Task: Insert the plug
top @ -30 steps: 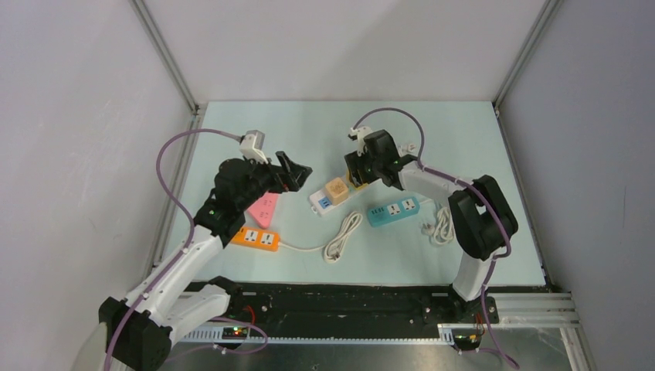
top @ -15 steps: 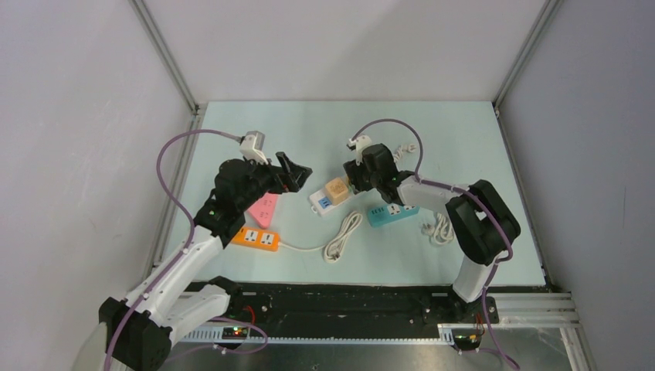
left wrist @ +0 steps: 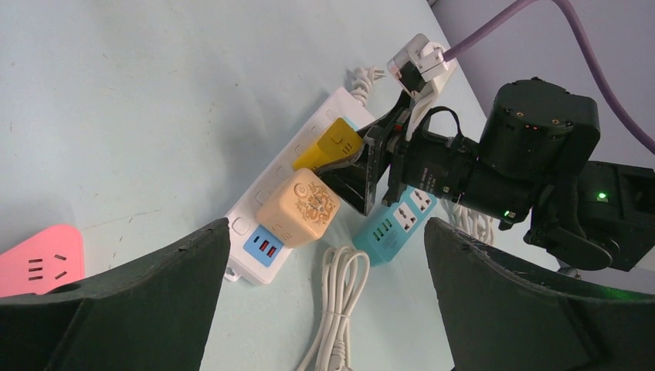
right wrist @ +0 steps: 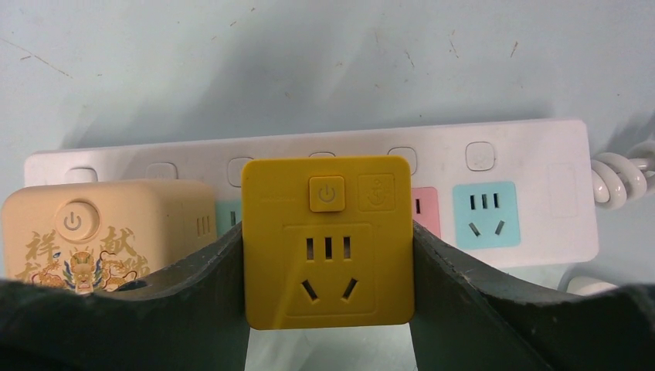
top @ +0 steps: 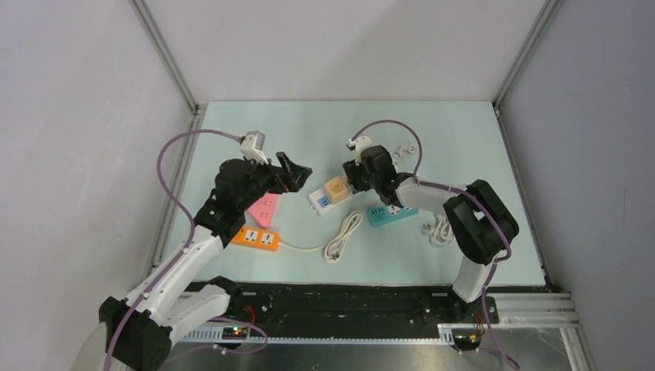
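Observation:
A yellow cube plug (right wrist: 328, 239) with a socket face and a power button is pinched between my right gripper's (right wrist: 328, 259) fingers, which are shut on its sides. It sits against the white power strip (right wrist: 502, 154), right next to a beige cube adapter (right wrist: 100, 224) plugged into the same strip. Its prongs are hidden. In the left wrist view the yellow plug (left wrist: 328, 144) lies on the white strip (left wrist: 266, 189) behind the beige cube (left wrist: 299, 207). My left gripper (top: 297, 174) hovers open to the left of the strip, holding nothing.
A teal power strip (top: 392, 210) lies just right of the white one, with a coiled white cable (top: 344, 236) in front. A pink strip (top: 264, 209) and an orange strip (top: 256, 238) lie under my left arm. Another cable bundle (top: 440, 226) sits at the right.
My right gripper has carried the yellow plug a little left and down onto the white strip, beside the beige cube. The left arm has not moved.

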You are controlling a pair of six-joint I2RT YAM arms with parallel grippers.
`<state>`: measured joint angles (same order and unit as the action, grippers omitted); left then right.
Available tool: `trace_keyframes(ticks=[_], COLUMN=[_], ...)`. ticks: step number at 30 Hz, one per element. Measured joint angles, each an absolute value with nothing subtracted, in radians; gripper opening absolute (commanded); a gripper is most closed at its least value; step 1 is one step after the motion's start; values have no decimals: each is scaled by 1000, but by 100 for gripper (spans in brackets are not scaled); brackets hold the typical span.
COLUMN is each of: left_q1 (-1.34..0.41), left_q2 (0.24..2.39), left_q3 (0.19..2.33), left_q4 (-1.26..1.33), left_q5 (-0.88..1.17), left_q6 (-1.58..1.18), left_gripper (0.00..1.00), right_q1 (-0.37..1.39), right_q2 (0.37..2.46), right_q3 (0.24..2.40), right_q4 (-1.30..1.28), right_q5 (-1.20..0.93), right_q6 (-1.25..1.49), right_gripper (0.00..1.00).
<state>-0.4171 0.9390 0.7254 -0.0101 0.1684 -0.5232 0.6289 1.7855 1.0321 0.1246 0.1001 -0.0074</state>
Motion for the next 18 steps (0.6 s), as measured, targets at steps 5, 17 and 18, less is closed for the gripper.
trace_keyframes(ticks=[5,17,18], left_q1=[-417,-417,-417], left_q2=[942,943,943], left_q3=[725,725,725], left_q4=[-10,-10,-10], left_q5=[168,169,169], left_q6=[-523,-524,-523], left_gripper=[100,99,98], right_q1=[640,649,649], right_q2=[1800,1805,1806], right_q3=[1050,1079,1086], right_q4=[111,75,64], right_q5=[129,153,153], right_q6=[19,57,65], right_gripper=[0,23,28])
